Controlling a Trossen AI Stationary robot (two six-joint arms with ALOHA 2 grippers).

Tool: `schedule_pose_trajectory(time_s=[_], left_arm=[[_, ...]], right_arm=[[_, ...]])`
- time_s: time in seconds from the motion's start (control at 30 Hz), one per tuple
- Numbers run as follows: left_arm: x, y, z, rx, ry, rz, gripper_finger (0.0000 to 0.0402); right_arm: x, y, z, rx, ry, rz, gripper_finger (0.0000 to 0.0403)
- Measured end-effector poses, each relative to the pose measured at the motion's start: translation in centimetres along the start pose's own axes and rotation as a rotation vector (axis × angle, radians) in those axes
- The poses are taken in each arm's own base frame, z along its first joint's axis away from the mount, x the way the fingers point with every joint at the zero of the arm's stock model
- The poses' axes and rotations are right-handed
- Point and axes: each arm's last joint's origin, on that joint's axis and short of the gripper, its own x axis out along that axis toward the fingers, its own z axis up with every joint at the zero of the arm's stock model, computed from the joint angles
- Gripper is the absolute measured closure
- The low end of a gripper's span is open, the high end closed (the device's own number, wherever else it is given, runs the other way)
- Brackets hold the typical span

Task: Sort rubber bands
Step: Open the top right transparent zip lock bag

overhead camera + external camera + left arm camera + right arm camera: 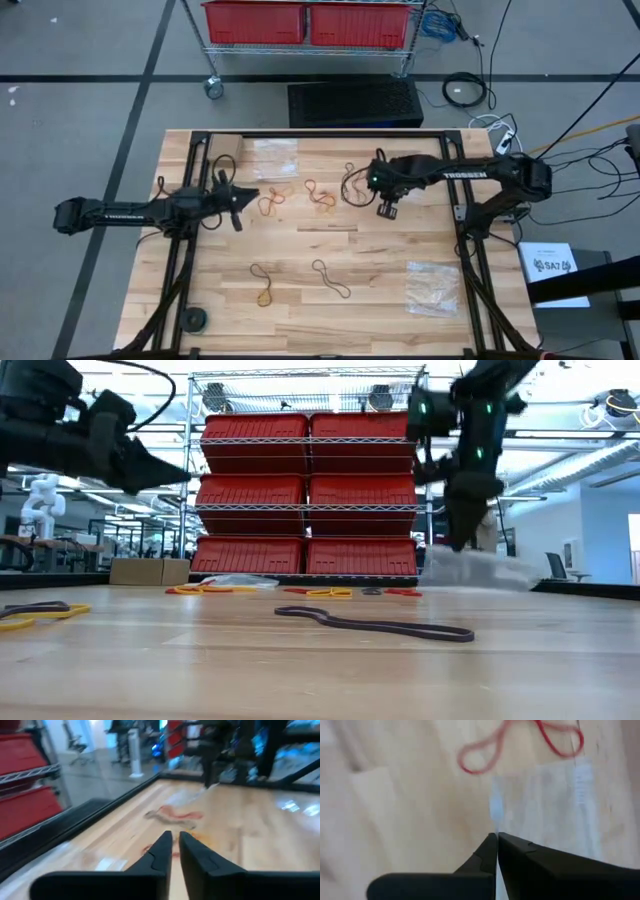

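Observation:
Rubber bands lie loose on the wooden table: a yellow-orange cluster [270, 205], a red-yellow one [320, 195], black loops [352, 185], a tan one [262, 285] and a dark one [330, 278] [375, 625]. My left gripper [245, 198] [175, 837] hovers level beside the yellow-orange cluster. Its fingers stand a narrow gap apart with nothing between them. My right gripper [388, 208] [458, 545] [496, 836] points steeply down right of the black loops, shut on a clear plastic bag [475, 570]. A red band [480, 762] lies beyond it. My right gripper pinches the clear bag at an edge or corner [495, 815] between its two shut fingers, coming from above. The bag [480, 572] hangs below the fingers. Whether its lower edge rests on the table cannot be told.
Two more clear bags lie flat, one at the far left [275, 155] and one at the near right [432, 288]. A cardboard piece [225, 148] sits at the far left and a black roll [193, 318] at the near left corner. A shelf of red bins [305, 500] stands beyond the far edge.

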Motion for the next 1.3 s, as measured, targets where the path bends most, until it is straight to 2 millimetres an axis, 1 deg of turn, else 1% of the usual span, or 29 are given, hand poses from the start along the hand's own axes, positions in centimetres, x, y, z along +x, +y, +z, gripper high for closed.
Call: schedule_pose_trajectory(time_s=[0.13, 0.27, 0.33, 0.4, 0.5, 0.6, 0.73, 0.87, 1.0, 1.13, 1.3], left_arm=[[0.0, -0.1, 0.8, -0.085, -0.080, -0.045, 0.0293], [0.0, -0.2, 0.9, -0.133, -0.075, -0.064, 0.0242], [0.1, -0.3, 1.2, -0.137, -0.080, -0.091, 0.0229], [0.4, -0.4, 1.6, -0.135, -0.073, -0.109, 0.0225], [0.9, -0.5, 2.3, -0.131, -0.056, -0.109, 0.0224], [1.7, -0.7, 3.5, -0.095, -0.041, -0.111, 0.0224], [3.3, -1.1, 5.6, -0.008, -0.026, -0.116, 0.0224], [5.5, -1.6, 7.8, 0.058, -0.013, -0.159, 0.0223], [7.7, -2.2, 9.3, 0.079, 0.059, -0.190, 0.0223], [9.9, -2.7, 9.9, 0.125, 0.167, -0.195, 0.0223], [12.2, -3.2, 10.2, 0.150, 0.217, -0.199, 0.0223]], right_arm=[[-2.9, 1.7, 1.4, -0.033, -0.028, 0.037, 0.0403], [-5.8, 3.0, 2.8, -0.061, -0.101, 0.059, 0.0403], [-7.1, 3.5, 3.6, -0.067, -0.157, 0.070, 0.0403], [-8.3, 3.7, 4.3, -0.064, -0.222, 0.082, 0.0403], [-9.2, 3.9, 5.3, -0.058, -0.319, 0.095, 0.0403], [-9.5, 4.1, 5.9, -0.072, -0.391, 0.100, 0.0403], [-9.3, 4.3, 6.9, -0.094, -0.465, 0.098, 0.0403], [-8.8, 4.5, 7.7, -0.129, -0.504, 0.091, 0.0403], [-8.3, 4.7, 8.3, -0.141, -0.524, 0.090, 0.0403], [-7.8, 4.9, 8.7, -0.146, -0.532, 0.091, 0.0403], [-7.0, 5.5, 9.1, -0.173, -0.527, 0.094, 0.0403]])
